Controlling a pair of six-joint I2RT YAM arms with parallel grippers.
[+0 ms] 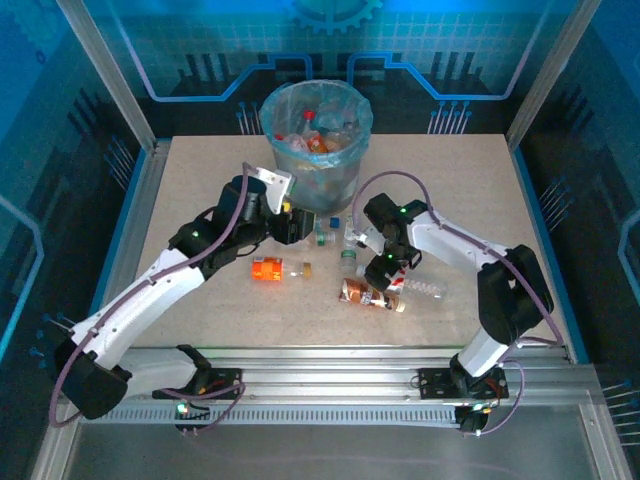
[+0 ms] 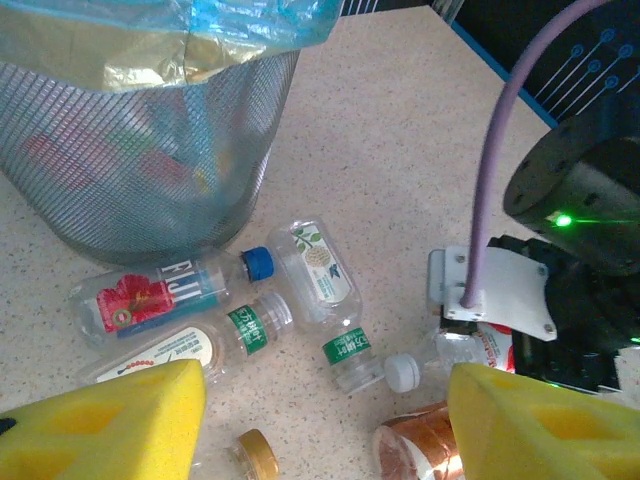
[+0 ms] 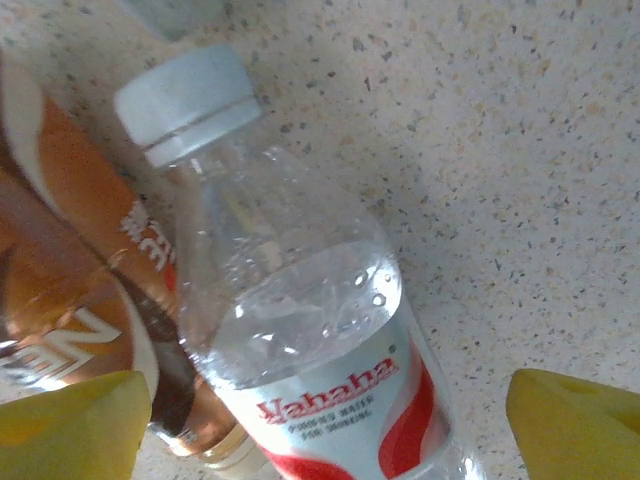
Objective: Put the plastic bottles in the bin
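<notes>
Beige speckled stone-look tabletop (image 1: 470,200), square and matte. Up close, same tabletop (image 2: 400,120) pale with fine dark flecks. Thin blue trim (image 1: 128,215) down the left and right edges. Slotted aluminium rail (image 1: 340,365) across the near edge, with a smooth grey metal sheet (image 1: 330,450) just in front of it. Slanted aluminium corner posts (image 1: 105,70) rising from the far corners. Behind and to the sides, blue-lit translucent wall panels (image 1: 200,50) printed with circuit-like lines. Part of a blue gear emblem (image 1: 335,12) at top centre of the back panel.
</notes>
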